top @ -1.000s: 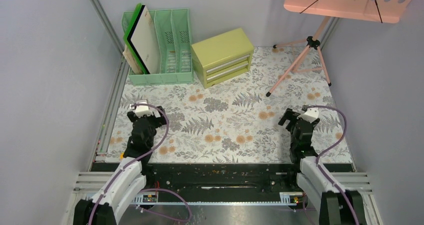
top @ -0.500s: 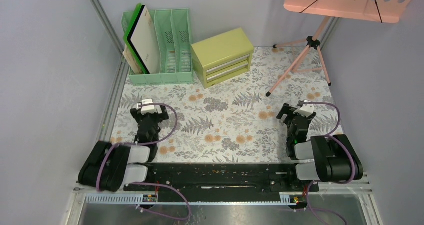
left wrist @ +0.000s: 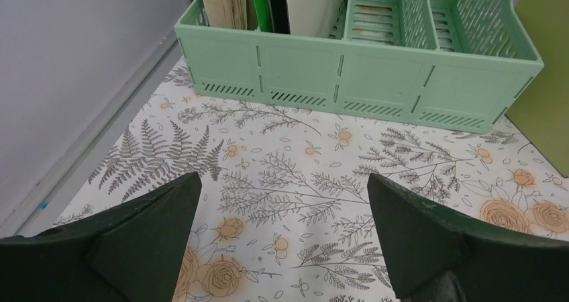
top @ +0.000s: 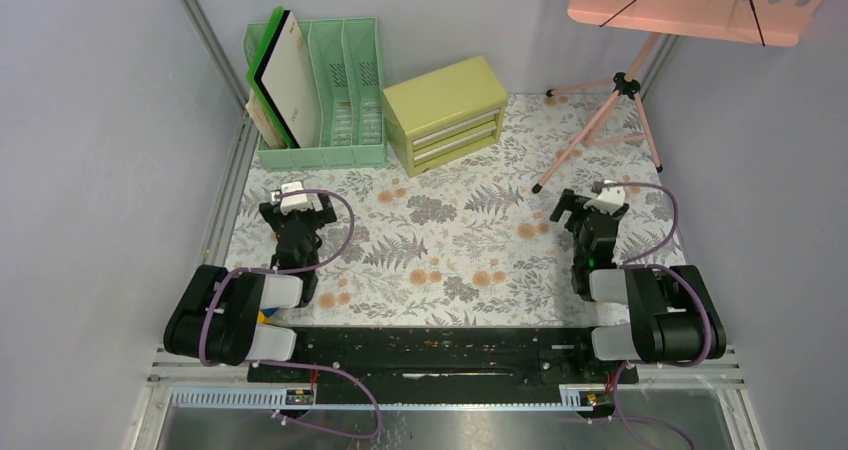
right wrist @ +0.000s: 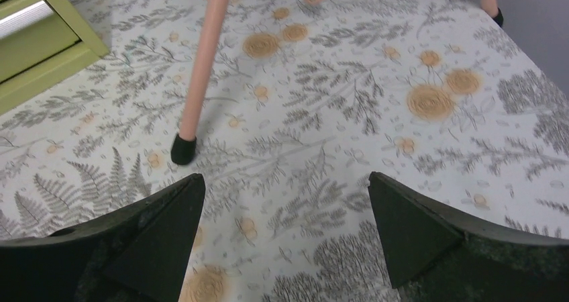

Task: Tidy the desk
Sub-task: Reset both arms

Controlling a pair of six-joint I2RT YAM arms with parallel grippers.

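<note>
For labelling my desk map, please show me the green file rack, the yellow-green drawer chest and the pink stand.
green file rack (top: 320, 155): top external view, on its front wall.
yellow-green drawer chest (top: 440, 92): top external view, on its top panel.
pink stand (right wrist: 202, 67): right wrist view, on one leg.

pink stand (top: 690, 5) runs off the top view's edge; right wrist view crops the drawer chest (right wrist: 37, 47).
</note>
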